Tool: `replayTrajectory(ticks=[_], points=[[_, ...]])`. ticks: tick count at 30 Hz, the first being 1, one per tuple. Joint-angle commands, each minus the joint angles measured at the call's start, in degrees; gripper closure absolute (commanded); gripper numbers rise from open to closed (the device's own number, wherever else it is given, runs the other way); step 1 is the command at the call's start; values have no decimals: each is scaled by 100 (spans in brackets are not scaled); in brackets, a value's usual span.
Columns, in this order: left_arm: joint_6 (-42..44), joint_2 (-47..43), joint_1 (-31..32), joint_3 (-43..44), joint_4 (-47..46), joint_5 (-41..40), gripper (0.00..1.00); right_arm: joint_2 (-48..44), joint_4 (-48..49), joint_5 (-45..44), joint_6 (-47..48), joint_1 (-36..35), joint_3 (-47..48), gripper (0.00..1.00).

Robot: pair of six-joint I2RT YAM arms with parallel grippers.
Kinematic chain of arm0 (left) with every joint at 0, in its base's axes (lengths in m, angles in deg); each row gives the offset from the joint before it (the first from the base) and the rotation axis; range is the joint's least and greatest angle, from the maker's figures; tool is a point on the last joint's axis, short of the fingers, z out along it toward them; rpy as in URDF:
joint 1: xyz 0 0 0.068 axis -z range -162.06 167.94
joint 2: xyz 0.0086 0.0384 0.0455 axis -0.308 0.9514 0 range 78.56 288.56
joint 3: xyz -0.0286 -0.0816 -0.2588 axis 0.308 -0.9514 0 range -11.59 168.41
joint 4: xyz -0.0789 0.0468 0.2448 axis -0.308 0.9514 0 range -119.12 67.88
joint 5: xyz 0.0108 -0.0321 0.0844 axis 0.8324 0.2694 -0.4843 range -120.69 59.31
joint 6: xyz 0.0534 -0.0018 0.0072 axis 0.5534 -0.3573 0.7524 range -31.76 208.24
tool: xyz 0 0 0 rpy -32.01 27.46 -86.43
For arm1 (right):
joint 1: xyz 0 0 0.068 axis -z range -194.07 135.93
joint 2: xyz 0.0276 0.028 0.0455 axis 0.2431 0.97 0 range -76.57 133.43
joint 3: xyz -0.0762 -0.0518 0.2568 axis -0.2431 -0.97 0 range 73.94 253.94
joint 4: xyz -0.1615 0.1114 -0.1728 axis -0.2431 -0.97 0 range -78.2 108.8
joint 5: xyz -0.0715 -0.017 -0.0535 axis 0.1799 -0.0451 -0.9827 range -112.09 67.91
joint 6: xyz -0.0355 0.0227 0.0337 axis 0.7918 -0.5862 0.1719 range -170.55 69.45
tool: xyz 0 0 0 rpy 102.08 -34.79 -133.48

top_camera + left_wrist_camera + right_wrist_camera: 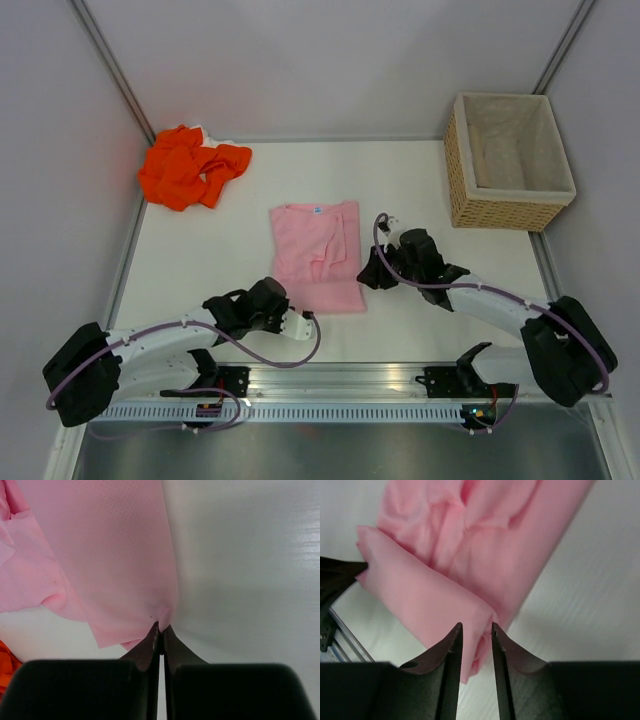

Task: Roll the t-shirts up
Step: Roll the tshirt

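At the near edge of the pink t-shirt (312, 262), the left gripper (160, 628) pinches one corner; the right gripper (476, 626), jaws parted, is clear of the other.

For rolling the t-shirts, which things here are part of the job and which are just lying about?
Part of the job:
- pink t-shirt, lying mostly flat in the middle
- orange t-shirt, crumpled at the far left

Just lying about:
- wicker basket, at the far right, with only its pale lining showing inside
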Motion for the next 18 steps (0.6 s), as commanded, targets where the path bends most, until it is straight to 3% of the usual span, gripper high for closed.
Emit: replayTrajectory(ticks=[1, 6, 7, 11, 15, 18], points=[[-13, 33, -20, 188, 2, -48, 97, -992, -665, 105, 1172, -14, 773, 62], [-532, -3, -457, 803, 696, 732, 98, -2250, -790, 395, 2866, -285, 372, 57], [-550, -3, -529, 891, 758, 848, 98, -2453, -781, 221, 3532, -574, 205, 54], [-620, -38, -775, 971, 811, 1182, 98, -3183, -614, -393, 4529, -1542, -446, 51], [-559, -64, -828, 1024, 811, 1244, 98, -2687, -1043, -1228, 5023, -2236, -518, 52], [-516, -64, -890, 998, 803, 1271, 98, -2045, -1211, -2450, 5173, -3096, -421, 54]])
